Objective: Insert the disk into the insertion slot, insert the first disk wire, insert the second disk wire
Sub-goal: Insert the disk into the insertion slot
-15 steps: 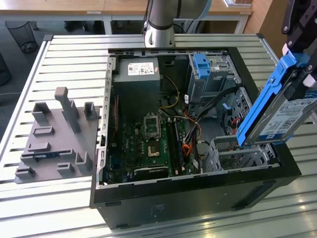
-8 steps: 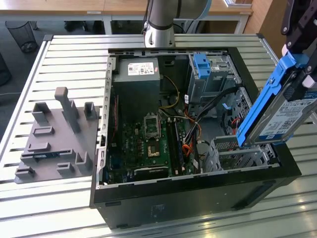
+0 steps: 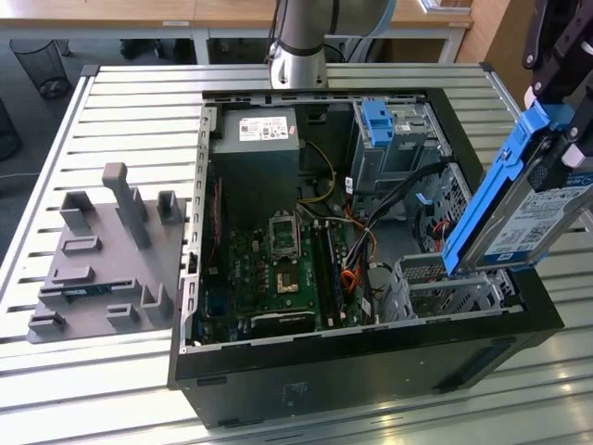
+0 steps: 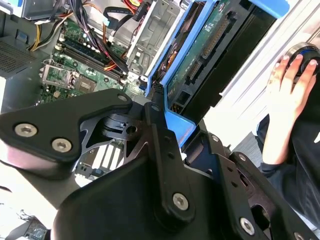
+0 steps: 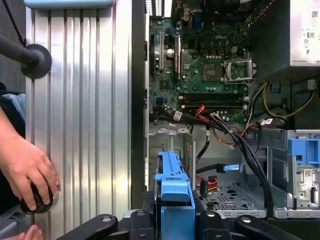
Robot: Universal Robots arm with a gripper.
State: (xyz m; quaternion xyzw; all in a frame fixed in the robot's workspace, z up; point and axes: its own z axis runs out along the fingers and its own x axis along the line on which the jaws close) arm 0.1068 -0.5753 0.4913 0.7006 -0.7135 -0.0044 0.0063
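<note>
Overhead, the robot arm's pincer [image 3: 561, 130] clamps the disk [image 3: 536, 215], a silver hard drive with a white label seated in a bright blue caddy [image 3: 493, 181], at the exterior view's right. The drive hangs steeply tilted, its lower end just above the insertion slot [image 3: 435, 286], a low grey cage with perforated walls in the near right corner of the open computer case [image 3: 371, 371]. Whether caddy and cage touch cannot be told.

In both wrist views the pincer's black fingers [image 5: 207, 220] press on either side of the blue frame, and the second wrist view shows the drive's green circuit board [image 4: 205, 45]. The first wrist view looks down past the caddy into the cage's perforated floor [image 5: 235, 192], with black and orange cables [image 5: 220, 130] strung beside it.

Farther back in the case stand a taller metal bay with a blue tab [image 3: 378, 120], the power supply [image 3: 255, 139] and the motherboard [image 3: 278, 264]. The case sits on a slatted metal surface [image 3: 139, 102] near a grey fixture plate [image 3: 102, 250]. A person's hand [image 5: 27, 170] rests on a dark round object on the surface.
</note>
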